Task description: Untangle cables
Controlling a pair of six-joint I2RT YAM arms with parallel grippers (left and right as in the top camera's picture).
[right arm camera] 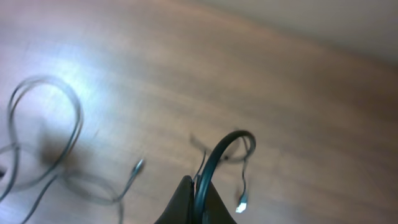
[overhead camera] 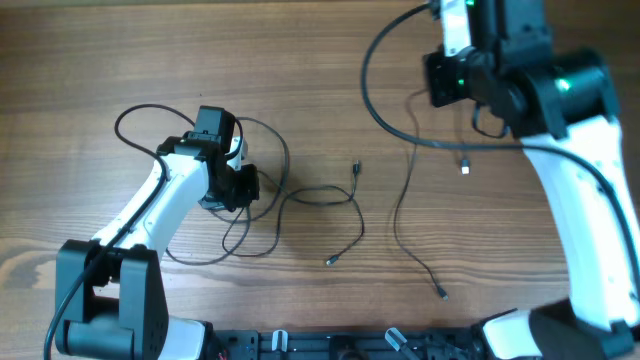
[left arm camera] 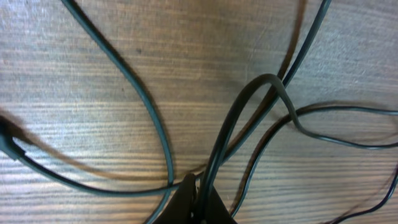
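The left gripper [left arm camera: 198, 193] is clamped on a loop of the thin black flexible cables [left arm camera: 268, 78], spread out to its right (the right gripper [right arm camera: 196, 186] is pinched on another strand [right arm camera: 211, 154]).

Brown wood-grain table [overhead camera: 300, 60] (bright glare patch in the right wrist view)

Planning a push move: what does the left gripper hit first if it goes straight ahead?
The left gripper, shut on a cable loop, points down at the table. Straight on, probably the cable strands crossing just ahead of its tips, then wood; depth unclear.
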